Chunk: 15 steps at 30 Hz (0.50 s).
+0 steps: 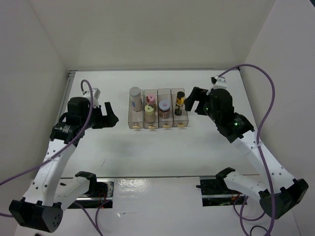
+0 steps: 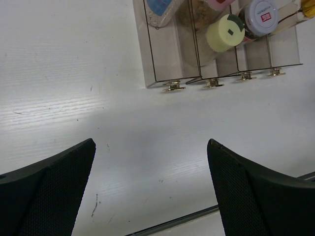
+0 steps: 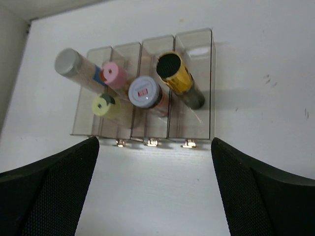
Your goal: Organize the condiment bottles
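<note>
Five bottles inside organizer (image 3: 197, 123) on table (image 1: 147, 157). Leftmost bay: grey-capped bottle (image 3: 66, 61), blue label. Second bay: pink-capped bottle (image 3: 114, 74) at back, yellow-capped bottle (image 3: 105, 105) at front. Third: white-lidded jar (image 3: 144, 92), red mark on lid. Fourth: dark bottle (image 3: 179, 78), yellow label. Writing too small to read. Left pincer (image 2: 150, 146) and right pincer (image 3: 155, 142) both wide open, empty, flanking organizer.

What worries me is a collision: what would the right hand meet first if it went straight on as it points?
Probably the clear organizer, near its knobbed front edge, since the open right hand points down at it; depth is unclear.
</note>
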Each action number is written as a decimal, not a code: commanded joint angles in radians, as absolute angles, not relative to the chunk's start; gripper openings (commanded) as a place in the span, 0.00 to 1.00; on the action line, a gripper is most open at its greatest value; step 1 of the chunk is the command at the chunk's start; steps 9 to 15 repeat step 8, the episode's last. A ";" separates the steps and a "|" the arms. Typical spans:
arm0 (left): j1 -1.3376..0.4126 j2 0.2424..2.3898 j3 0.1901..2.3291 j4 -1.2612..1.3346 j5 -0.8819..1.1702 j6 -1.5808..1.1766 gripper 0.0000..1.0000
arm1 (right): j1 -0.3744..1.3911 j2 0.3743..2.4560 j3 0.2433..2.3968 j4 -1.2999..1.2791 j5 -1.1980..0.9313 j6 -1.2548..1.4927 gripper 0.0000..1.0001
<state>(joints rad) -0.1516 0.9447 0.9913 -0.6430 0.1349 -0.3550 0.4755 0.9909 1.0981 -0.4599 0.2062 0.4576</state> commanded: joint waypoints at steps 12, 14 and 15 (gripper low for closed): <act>-0.146 0.793 0.940 -0.574 0.126 -0.428 1.00 | 0.485 0.954 0.982 -0.422 0.132 0.499 0.99; -0.146 0.793 0.940 -0.574 0.126 -0.428 1.00 | 0.485 0.954 0.982 -0.422 0.132 0.499 0.99; -0.146 0.793 0.940 -0.574 0.126 -0.428 1.00 | 0.485 0.954 0.982 -0.422 0.132 0.499 0.99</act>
